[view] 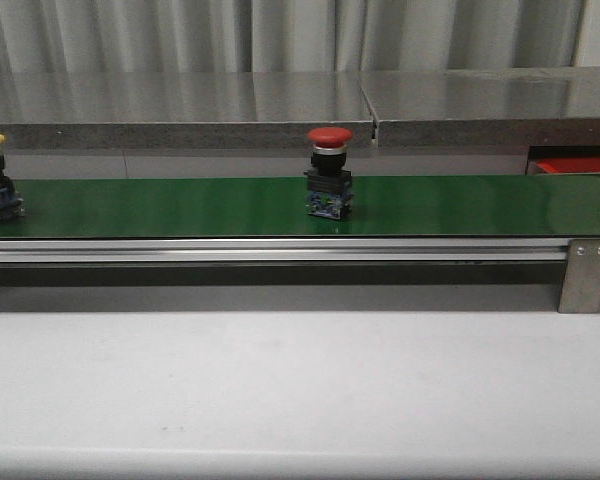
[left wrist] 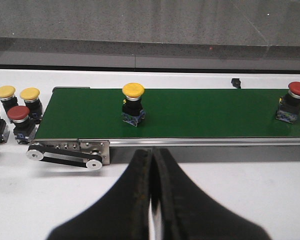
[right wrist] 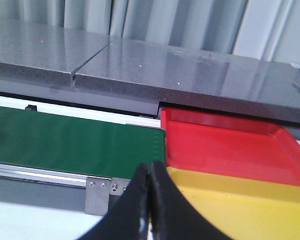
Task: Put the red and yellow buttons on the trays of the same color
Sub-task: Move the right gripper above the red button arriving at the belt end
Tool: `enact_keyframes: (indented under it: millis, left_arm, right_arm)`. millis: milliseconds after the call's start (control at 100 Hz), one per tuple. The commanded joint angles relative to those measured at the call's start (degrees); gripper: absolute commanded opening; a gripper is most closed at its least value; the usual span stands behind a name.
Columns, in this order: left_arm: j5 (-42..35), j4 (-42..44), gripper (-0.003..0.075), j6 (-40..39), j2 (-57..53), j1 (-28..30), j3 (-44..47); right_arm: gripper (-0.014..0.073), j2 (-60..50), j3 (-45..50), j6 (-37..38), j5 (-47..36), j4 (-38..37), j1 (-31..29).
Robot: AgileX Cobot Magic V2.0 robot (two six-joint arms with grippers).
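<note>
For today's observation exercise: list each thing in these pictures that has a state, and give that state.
Red button: upright on belt.
Yellow button: upright on belt.
Red tray: empty.
Yellow tray: empty where visible.
Left gripper: shut, holding nothing.
Right gripper: shut, holding nothing.

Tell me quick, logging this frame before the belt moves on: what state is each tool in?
Left tool: closed, holding nothing.
Right tool: closed, holding nothing.
</note>
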Motion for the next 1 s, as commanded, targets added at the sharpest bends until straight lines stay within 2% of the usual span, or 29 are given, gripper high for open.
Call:
enact_keyframes:
  millis: [0, 230, 420, 640, 730, 780, 900, 990]
  left_arm:
    - [-3.82, -0.34, -0.0020, -0.04, 0.67, -0.42, -1.29]
    - [-3.82, -0.34, -0.0020, -0.04, 0.67, -0.42, -1.29]
    - [-3.82, -0.34, -0.0020, -0.04, 0.67, -0.42, -1.29]
    - [-3.82, -0.34, -0.0020, -0.04, 0.67, -0.42, -1.29]
    - [-3.82, -0.34, -0.0020, -0.04, 0.67, -0.42, -1.29]
    - [-3.82, -0.34, -0.0020, -0.04, 0.67, -0.42, -1.29]
    - [-3.82, -0.34, -0.0020, -0.04, 0.67, -0.42, -1.29]
    - [-3.82, -0.34, -0.0020, -0.04, 0.67, -0.42, -1.29]
  right_arm:
    - [-0.0067, 6.70, -6.12, -0.06, -1.78, -0.21, -0.07]
    - [-0.0067, 21.77, -17.18, -0.06, -0.39, -0.25, 0.24]
    - [-0.0067, 31.31, -25.31, -0.06, 0.69, -0.77, 5.41]
    - [-0.0045, 43.38, -37.53, -0.06, 11.81, -0.77, 11.57]
    - [0.0054, 48.45, -42.95, -0.06, 16.79, -0.77, 13.81]
    - [0.0147, 50.97, -45.87, -0.06, 19.44, -0.71, 14.89]
    - [0.0444, 56.50, -53.19, -0.06, 25.79, -0.13, 17.25]
    - [0.0578, 60.25, -57.77, -0.06, 31.10, -0.01, 18.52]
